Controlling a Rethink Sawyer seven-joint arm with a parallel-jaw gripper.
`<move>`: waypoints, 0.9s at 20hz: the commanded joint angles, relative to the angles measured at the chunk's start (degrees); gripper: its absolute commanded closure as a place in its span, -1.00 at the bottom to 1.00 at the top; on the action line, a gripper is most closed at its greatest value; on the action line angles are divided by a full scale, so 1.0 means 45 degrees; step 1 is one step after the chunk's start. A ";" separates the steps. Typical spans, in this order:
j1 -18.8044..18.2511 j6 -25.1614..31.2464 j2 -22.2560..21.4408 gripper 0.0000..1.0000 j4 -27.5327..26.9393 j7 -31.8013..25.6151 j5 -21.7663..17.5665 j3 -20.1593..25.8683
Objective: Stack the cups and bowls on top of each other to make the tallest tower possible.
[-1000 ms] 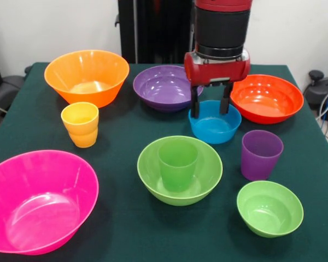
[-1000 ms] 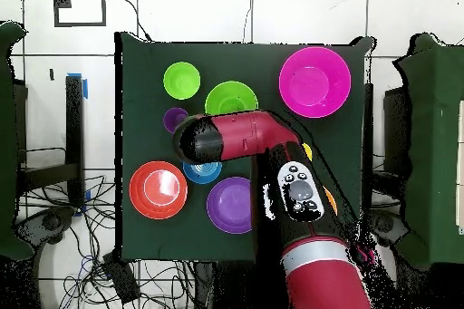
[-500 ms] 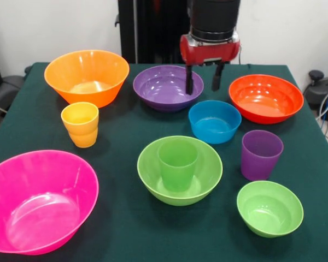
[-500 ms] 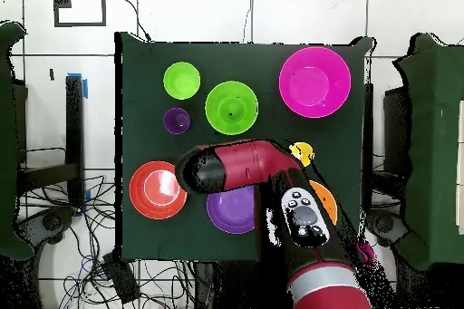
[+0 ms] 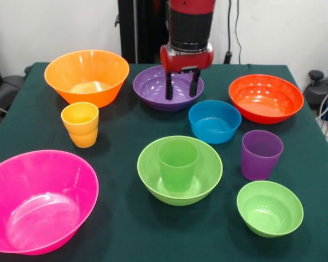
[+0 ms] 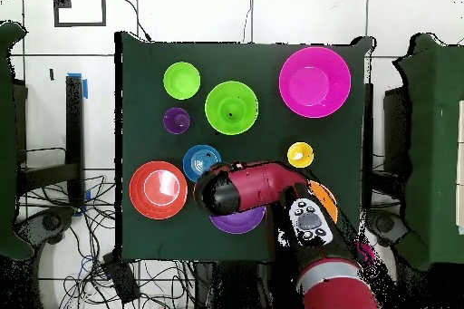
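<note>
My gripper [image 5: 180, 90] hangs open and empty over the large purple bowl [image 5: 152, 87], fingertips just inside its rim. The small blue bowl [image 5: 214, 121] sits alone to the right and nearer the camera. A green cup [image 5: 177, 162] stands upright inside the lime-green bowl [image 5: 147, 176] at the middle. The purple cup [image 5: 261, 154] and small green bowl [image 5: 269, 208] are at the front right, and the yellow cup [image 5: 80, 124] at the left. From overhead, the arm's wrist [image 6: 217, 194] covers part of the purple bowl [image 6: 237, 223] and hides the fingers.
A large orange bowl [image 5: 86, 76] stands at the back left, a red-orange bowl [image 5: 266, 98] at the back right, and a big pink bowl [image 5: 38, 199] at the front left corner. Overhead, the arm hides most of the orange bowl [image 6: 328, 202].
The gripper moved away from the blue bowl without it, then moved left in the front view to hang over the purple bowl. The bowls and cups stayed put.
</note>
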 commanded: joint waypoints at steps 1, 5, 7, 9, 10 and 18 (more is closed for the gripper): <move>0.0595 -0.1819 0.2443 -1.00 -0.0681 0.1395 -0.0812 -0.0148; 0.0593 -0.1690 0.2406 -1.00 -0.0508 0.1265 -0.0442 -0.0094; 0.0656 -0.1676 0.2378 -1.00 -0.0470 0.1229 -0.0390 -0.0145; 0.0728 -0.1847 0.2477 -1.00 -0.0558 0.1255 -0.0439 -0.0256; 0.0787 -0.1976 0.2641 -1.00 -0.0750 0.1248 -0.0512 -0.0358; 0.1139 -0.3257 0.4482 -1.00 -0.2485 0.1150 -0.0921 -0.1338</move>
